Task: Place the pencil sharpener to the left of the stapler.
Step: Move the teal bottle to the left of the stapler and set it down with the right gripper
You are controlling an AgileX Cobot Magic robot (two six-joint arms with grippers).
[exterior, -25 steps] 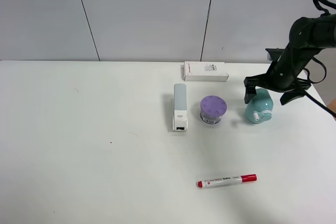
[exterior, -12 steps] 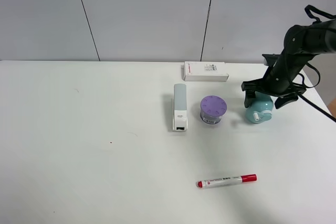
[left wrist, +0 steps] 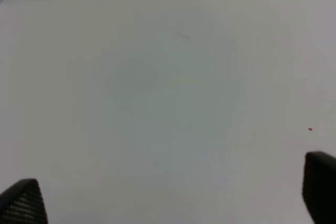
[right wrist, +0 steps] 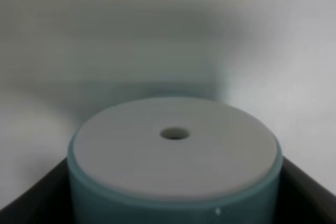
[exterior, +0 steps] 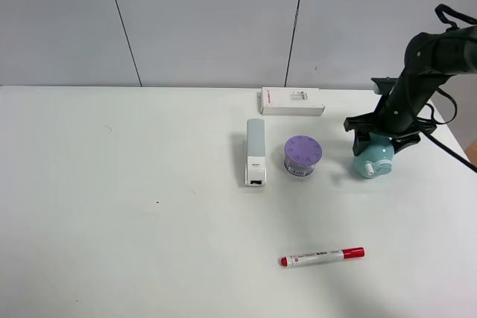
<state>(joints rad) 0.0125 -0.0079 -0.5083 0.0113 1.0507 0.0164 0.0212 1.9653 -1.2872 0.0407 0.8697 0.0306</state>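
Note:
The teal pencil sharpener (exterior: 373, 160) stands at the right of the table, its white crank knob facing the front. My right gripper (exterior: 378, 141) reaches down over it, one finger pressed on each side of the barrel. In the right wrist view the sharpener's white end face (right wrist: 173, 150) fills the space between the dark fingers (right wrist: 31, 195). The white stapler (exterior: 255, 152) with its grey-blue top lies lengthwise near the middle, well left of the sharpener. My left gripper (left wrist: 168, 203) is open over bare table and does not show in the exterior high view.
A purple round-lidded container (exterior: 302, 155) stands between the stapler and the sharpener. A flat white box (exterior: 291, 100) lies at the back, behind the stapler. A red-capped marker (exterior: 322, 256) lies near the front. The table's right edge runs close behind the right arm.
My right gripper has come lower over the sharpener and its fingers have drawn in from wide apart to the barrel's sides. The sharpener has shifted slightly right.

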